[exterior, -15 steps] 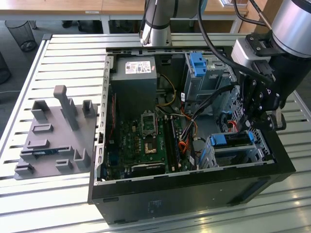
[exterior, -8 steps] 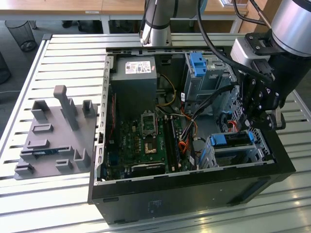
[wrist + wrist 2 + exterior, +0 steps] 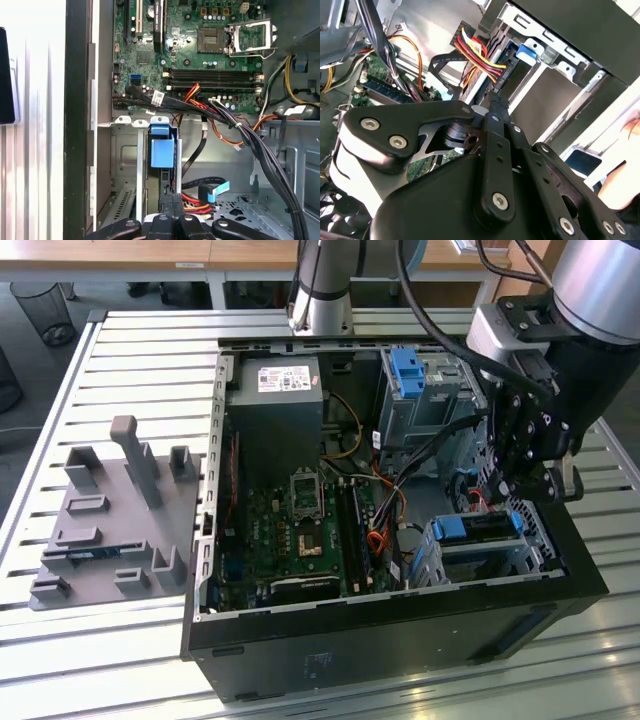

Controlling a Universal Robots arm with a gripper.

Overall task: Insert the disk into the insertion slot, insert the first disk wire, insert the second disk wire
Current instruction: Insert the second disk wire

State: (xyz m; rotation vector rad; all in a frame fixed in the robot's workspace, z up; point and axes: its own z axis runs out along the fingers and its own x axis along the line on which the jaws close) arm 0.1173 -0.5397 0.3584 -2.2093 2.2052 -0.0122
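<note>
The disk (image 3: pixel 478 528), edged by its bright blue carrier, lies inside the insertion slot (image 3: pixel 525 558), the low silver cage at the case's corner on the exterior view's right. In the first wrist view the carrier's blue end (image 3: pixel 162 145) sits between the cage's silver rails. My gripper (image 3: pixel 512 488) hangs just above the cage's inner end. Its fingers are shut, pressed tip to tip (image 3: pixel 172 201), with nothing visible between them. The tips (image 3: pixel 493 97) sit right beside a connector with red, yellow and black wires (image 3: pixel 477 56) at the disk's end. A black flat cable (image 3: pixel 444 60) runs close by.
A taller grey cage with a blue bracket (image 3: pixel 410 370) stands behind the slot. The motherboard (image 3: pixel 300 530) and power supply (image 3: pixel 275 405) lie further in. A thick black cable bundle (image 3: pixel 250 140) crosses near the gripper. A grey fixture plate (image 3: pixel 110 530) lies outside the case.
</note>
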